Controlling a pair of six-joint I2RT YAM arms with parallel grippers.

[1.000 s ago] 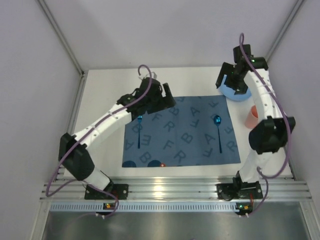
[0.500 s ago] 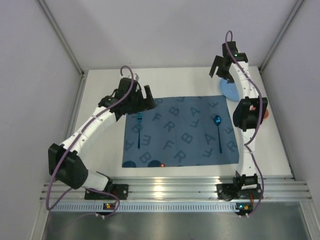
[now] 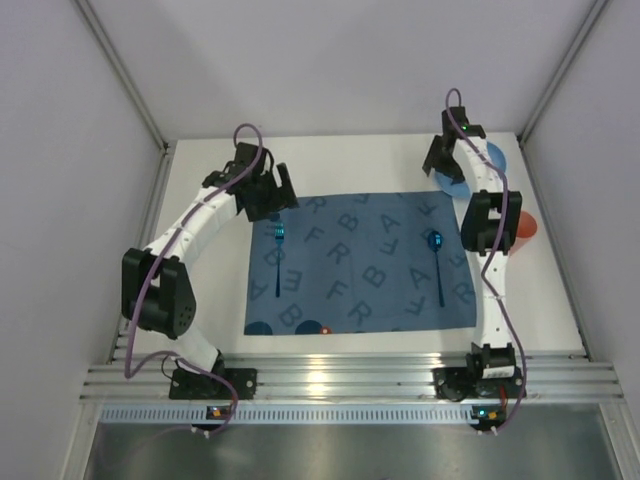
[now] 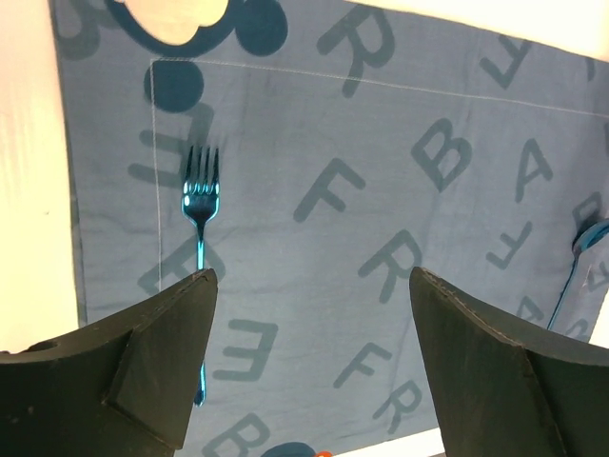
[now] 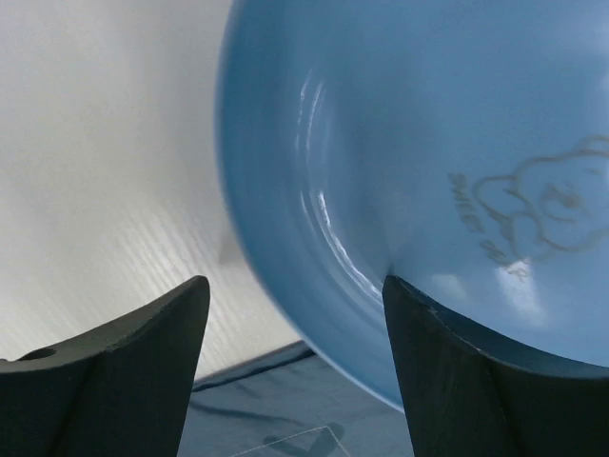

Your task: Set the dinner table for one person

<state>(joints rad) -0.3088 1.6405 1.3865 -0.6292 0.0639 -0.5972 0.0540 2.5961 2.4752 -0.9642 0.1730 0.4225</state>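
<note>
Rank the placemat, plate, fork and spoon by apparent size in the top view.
1. Placemat, by far the largest.
2. Plate, though the right arm hides part of it.
3. Fork and spoon: both thin and alike in length, so I won't rank them.

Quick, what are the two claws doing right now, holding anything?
Left gripper: open, empty, above the placemat.
Right gripper: open, at the blue plate's rim, no grip visible.

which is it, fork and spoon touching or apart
Apart. The top view shows the fork near the left edge of the placemat and the spoon near its right edge, with a wide stretch of lettered cloth between them.
</note>
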